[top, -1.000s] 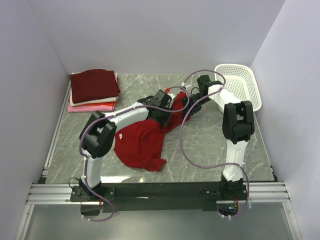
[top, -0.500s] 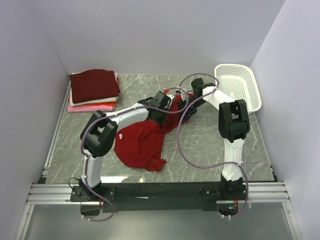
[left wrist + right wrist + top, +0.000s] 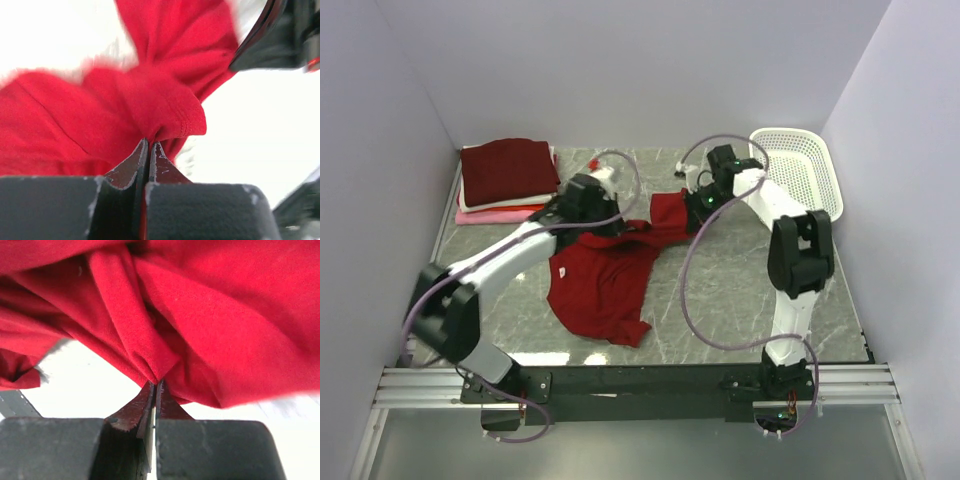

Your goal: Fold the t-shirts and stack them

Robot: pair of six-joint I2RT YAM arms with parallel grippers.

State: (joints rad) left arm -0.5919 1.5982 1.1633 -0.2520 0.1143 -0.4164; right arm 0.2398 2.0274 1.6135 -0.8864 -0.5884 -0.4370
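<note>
Red t-shirt [image 3: 603, 285] is stretched between left gripper [image 3: 149, 146] and right gripper [image 3: 155, 386], each clamped on its cloth.

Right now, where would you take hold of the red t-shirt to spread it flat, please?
Probably its far edge, at two separate points, coming from the near side: the red t-shirt is bunched there, with raised folds thin enough to pinch. The left gripper and right gripper are shut on such folds.
</note>
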